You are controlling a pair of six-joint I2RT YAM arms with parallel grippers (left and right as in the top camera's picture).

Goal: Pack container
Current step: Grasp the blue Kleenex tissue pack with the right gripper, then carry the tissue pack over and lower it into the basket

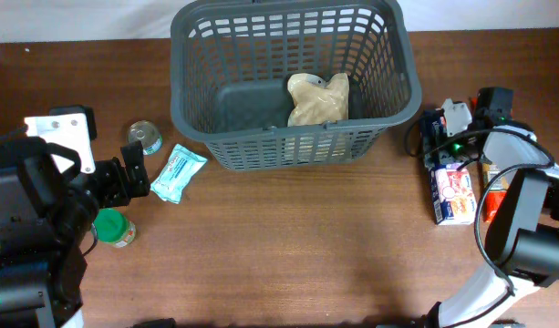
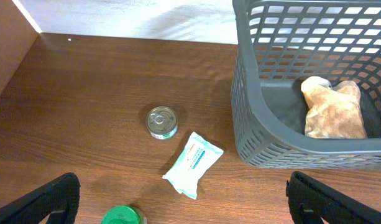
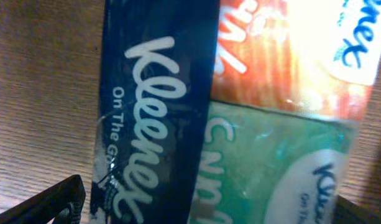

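We log left gripper (image 2: 184,202) spread wide, empty; right gripper (image 3: 202,205) spread wide over Kleenex pack (image 3: 156,124) — contact unclear. Grey slotted basket (image 1: 293,146) sits upper centre, between both.

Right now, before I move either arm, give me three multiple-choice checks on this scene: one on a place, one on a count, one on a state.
1. The tin stands: A left of the basket; B inside it; C right of it.
2. Things lying in the basket: A none; B one; C three.
3. The left gripper is: A open; B shut on the tin; C shut on nothing.

Answers:
1 A: the overhead view shows the tin on the wood off the basket's left wall.
2 B: only the tan pouch lies on its floor.
3 A: its fingers sit wide apart with nothing between them.
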